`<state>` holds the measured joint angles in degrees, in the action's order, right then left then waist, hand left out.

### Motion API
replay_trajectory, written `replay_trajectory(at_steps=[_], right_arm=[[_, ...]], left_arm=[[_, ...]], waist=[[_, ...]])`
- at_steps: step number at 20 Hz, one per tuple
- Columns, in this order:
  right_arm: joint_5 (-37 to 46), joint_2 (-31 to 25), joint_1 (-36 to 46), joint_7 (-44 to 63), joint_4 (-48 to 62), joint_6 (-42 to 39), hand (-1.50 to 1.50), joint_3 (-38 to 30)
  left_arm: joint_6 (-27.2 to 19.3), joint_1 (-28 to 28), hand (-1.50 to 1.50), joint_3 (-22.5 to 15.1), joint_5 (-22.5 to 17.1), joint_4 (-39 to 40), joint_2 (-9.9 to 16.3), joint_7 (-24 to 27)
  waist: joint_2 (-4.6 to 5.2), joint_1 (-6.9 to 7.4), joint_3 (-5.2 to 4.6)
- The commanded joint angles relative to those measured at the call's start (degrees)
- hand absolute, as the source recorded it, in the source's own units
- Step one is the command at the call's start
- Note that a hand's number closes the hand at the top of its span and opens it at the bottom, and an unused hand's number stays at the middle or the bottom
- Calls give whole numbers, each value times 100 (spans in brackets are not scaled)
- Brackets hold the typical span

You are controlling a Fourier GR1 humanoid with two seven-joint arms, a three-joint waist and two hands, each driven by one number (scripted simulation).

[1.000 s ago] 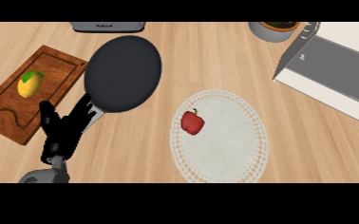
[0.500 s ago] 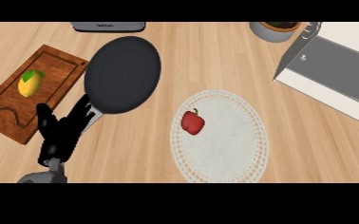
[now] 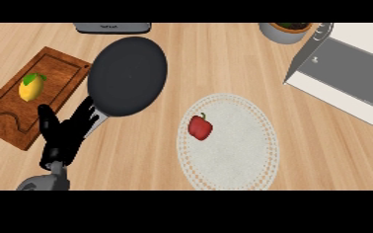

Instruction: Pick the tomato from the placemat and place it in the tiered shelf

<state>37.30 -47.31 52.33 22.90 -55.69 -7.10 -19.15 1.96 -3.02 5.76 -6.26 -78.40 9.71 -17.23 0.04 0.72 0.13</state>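
One hand (image 3: 64, 135) of mine shows, the left, coming up from the lower left edge on its grey forearm (image 3: 45, 181). Its black fingers are spread and nearly straight, pointing up and away from me, clamped on nothing. The thumb stands off to the left, over the lower corner of the board (image 3: 33, 106); the fingertips lie over the handle of the pan (image 3: 128, 75), though I cannot tell whether they touch it.

To the right of the hand, well apart from it, the mat (image 3: 230, 141) lies round and pale on the wooden counter (image 3: 218, 54). The tomato (image 3: 200, 127), red with a small stem, sits on the mat's left part, inside the lacy border.

Farther out, the dark round pan lies between board and mat, its handle running down toward my hand. On the board's upper part lies a yellow fruit (image 3: 30, 87) with a green top.

At the right edge stands the shelf (image 3: 342, 71), grey and white, angled to the counter. Beside its upper left corner sits a grey pot (image 3: 287, 31). At the far edge, above the pan, a grey appliance (image 3: 112, 27) is partly cut off.
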Motion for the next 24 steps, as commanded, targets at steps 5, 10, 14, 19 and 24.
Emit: replay_trajectory(at_steps=[5,10,14,19,24], right_arm=[[-12,-35,16,-196,80,-134,150,107],[-173,-12,292,-32,507,497,150,-435],[-430,144,334,62,419,839,-150,-715],[-1036,161,572,306,222,752,-150,-1147],[-1469,202,808,276,414,1303,-150,-1668]], left_arm=[[-136,-320,0,23,102,289,-85,-134],[-86,23,0,-92,153,-43,-113,-88],[-83,5,0,17,213,226,-47,171],[58,114,0,134,27,263,-35,212],[84,-17,0,12,52,12,-22,-49]], waist=[[2,-51,-16],[11,14,-11],[8,-20,-14],[-9,-45,-17],[-7,-20,-13]])
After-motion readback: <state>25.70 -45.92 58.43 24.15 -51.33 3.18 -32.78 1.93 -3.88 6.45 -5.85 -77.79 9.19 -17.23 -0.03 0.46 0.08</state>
